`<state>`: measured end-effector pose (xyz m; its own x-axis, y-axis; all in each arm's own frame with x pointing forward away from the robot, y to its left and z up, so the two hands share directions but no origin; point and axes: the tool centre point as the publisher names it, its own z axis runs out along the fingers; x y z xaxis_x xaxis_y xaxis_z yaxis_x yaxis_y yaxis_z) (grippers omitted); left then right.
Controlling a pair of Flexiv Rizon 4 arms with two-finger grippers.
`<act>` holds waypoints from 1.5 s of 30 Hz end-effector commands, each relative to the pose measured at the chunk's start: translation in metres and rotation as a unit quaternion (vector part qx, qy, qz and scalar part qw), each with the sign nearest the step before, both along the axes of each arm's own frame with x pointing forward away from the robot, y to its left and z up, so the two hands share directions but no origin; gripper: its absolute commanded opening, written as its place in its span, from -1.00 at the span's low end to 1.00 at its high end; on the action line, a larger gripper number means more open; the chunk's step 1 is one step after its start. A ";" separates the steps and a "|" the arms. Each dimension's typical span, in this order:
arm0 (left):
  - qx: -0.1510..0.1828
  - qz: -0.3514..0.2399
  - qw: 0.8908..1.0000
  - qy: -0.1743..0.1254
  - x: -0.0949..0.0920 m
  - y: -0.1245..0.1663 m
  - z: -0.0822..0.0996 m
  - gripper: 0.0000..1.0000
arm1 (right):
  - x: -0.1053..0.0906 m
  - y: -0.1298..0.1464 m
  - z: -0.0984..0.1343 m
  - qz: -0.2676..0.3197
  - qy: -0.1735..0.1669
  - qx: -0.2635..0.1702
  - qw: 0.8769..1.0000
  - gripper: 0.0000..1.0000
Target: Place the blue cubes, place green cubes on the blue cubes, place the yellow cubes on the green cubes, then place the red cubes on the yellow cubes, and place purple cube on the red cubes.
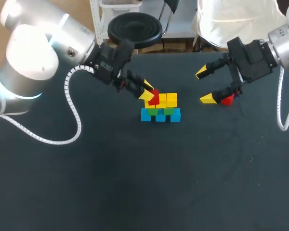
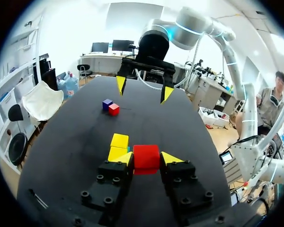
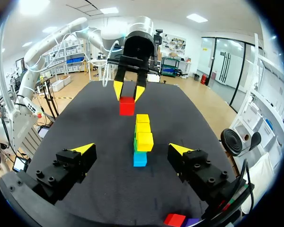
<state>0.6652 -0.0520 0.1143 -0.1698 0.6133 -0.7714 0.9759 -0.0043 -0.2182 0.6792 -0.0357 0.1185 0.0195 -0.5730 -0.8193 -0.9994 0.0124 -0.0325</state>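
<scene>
Closest in the left wrist view, the left gripper (image 2: 146,160) has its fingers clamped on a red cube (image 2: 146,157) from two sides. It holds this cube at the left-arm end of the yellow cubes (image 1: 166,99), which top green cubes (image 1: 160,111) over blue cubes (image 1: 160,116) on the dark counter (image 1: 135,183). The red cube does not yet rest on yellow. The step in hand appears to be placing red on yellow. The next move likely calls for squaring the cube over the yellow row, lowering it, then letting go. The right gripper (image 1: 205,85) hangs apart from the stack, fingers spread wide and empty. A second red cube (image 1: 227,100) lies just beside its lower finger, and the purple cube (image 2: 107,104) lies next to that one.
</scene>
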 end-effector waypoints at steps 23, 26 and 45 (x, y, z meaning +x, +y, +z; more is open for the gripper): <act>-0.008 -0.029 0.999 0.027 0.020 -0.002 -0.006 -1.00 | -0.001 0.000 0.000 -0.001 0.000 0.000 1.000 1.00; -0.020 -0.029 0.999 0.036 0.028 -0.002 -0.005 -1.00 | -0.001 0.000 0.000 -0.001 0.000 0.000 1.000 1.00; -0.021 -0.063 0.997 0.040 0.040 -0.010 -0.009 -1.00 | -0.001 0.000 0.000 -0.001 0.000 0.000 1.000 1.00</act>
<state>0.6941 -0.0582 0.1071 -0.1548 0.5947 -0.7889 0.9553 -0.1135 -0.2730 0.6792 -0.0357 0.1185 0.0195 -0.5731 -0.8193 -0.9994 0.0124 -0.0325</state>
